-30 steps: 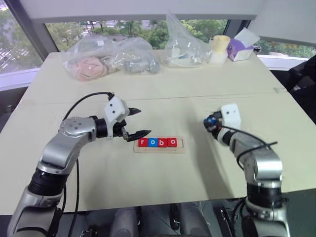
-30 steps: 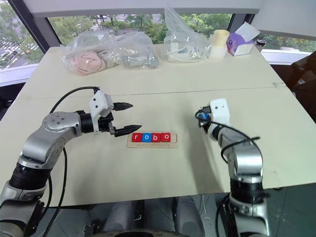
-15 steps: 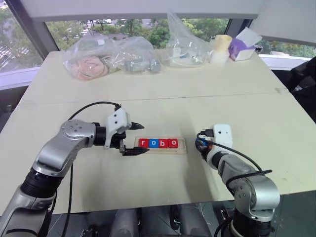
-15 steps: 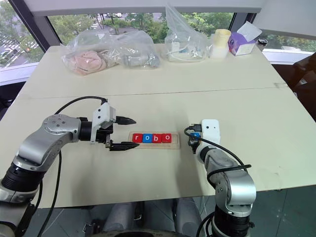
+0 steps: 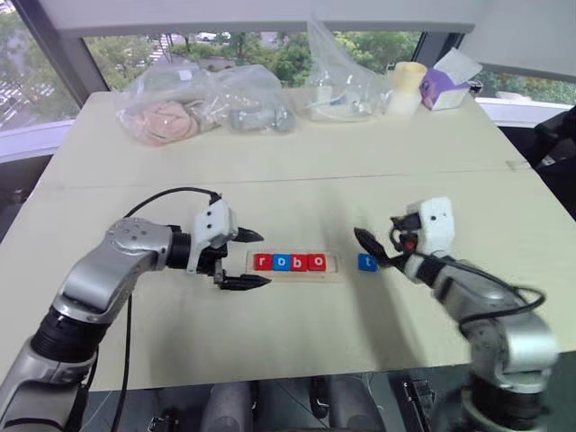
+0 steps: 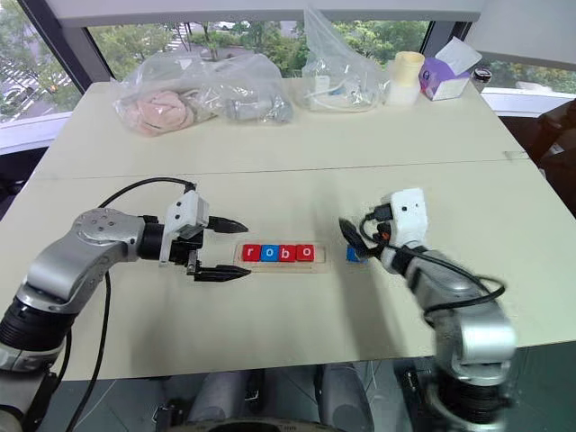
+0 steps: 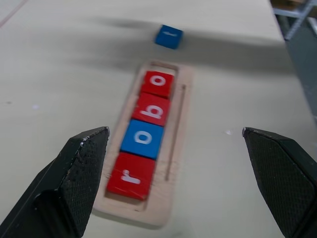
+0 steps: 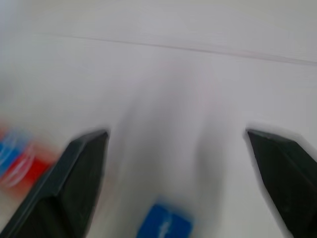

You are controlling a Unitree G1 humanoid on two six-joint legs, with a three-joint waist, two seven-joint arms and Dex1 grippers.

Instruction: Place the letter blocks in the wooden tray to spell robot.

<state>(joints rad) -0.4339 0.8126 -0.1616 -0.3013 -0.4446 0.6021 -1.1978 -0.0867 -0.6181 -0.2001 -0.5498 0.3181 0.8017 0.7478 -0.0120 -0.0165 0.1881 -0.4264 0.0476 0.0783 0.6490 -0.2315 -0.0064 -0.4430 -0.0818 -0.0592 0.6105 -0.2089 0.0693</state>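
The wooden tray (image 5: 293, 274) lies mid-table holding four letter blocks in a row: red r (image 5: 262, 262), blue o (image 5: 280, 262), red b (image 5: 298, 262) and red o (image 5: 316, 262). A fifth block, blue (image 5: 367, 262), lies flat on the table just right of the tray's end. My left gripper (image 5: 253, 259) hovers open at the tray's left end, its fingers astride the row (image 7: 139, 147). Just right of and above the blue block (image 8: 164, 225) my right gripper (image 5: 379, 236) hangs open, empty.
Clear plastic bags (image 5: 166, 112) (image 5: 337, 85) with soft items, a pale cup (image 5: 402, 88) and a purple tissue box (image 5: 441, 85) line the table's far edge. A seam (image 5: 297, 178) crosses the table behind the tray.
My right gripper came down to the table right of the tray, opened and lifted away, leaving the blue block there. My left gripper drew back slightly and turned.
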